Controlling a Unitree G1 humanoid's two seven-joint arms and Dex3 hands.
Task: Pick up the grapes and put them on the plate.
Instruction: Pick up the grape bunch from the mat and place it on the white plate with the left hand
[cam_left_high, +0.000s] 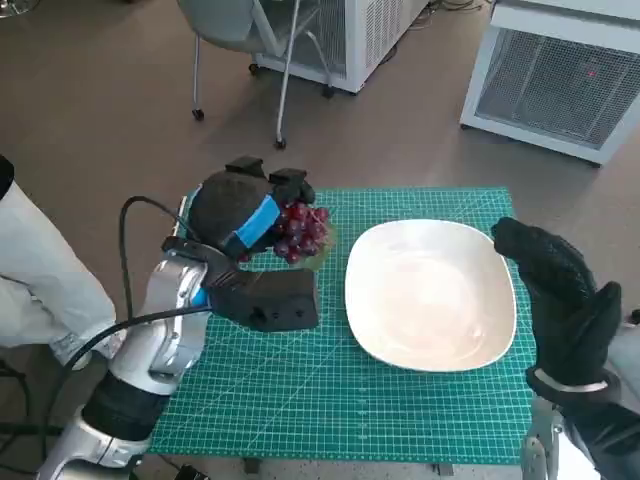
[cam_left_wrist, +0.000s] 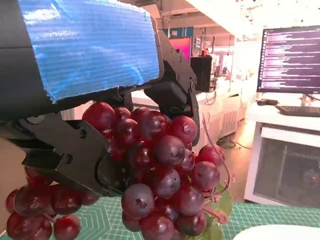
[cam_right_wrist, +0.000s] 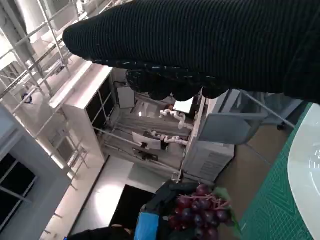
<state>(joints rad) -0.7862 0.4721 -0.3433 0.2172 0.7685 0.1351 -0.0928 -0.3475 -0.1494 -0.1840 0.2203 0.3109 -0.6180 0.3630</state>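
Head view steeply down; wrist views close, sharing grapes (cam_left_wrist: 160, 170).

We see the left hand (cam_left_high: 243, 222) as a black mechanical unit with a band of bright blue tape across its back; in the left wrist view (cam_left_wrist: 95, 55) the tape shows a faint woven sheen above black angular finger links carrying small round fasteners. Its forearm (cam_left_high: 172, 318) is a pale silver shell with a dark cuff lower down, and a black cable (cam_left_high: 124, 262) loops beside it. The right hand (cam_left_high: 562, 300) wears a black knitted glove, ribbed in the right wrist view (cam_right_wrist: 210, 45).
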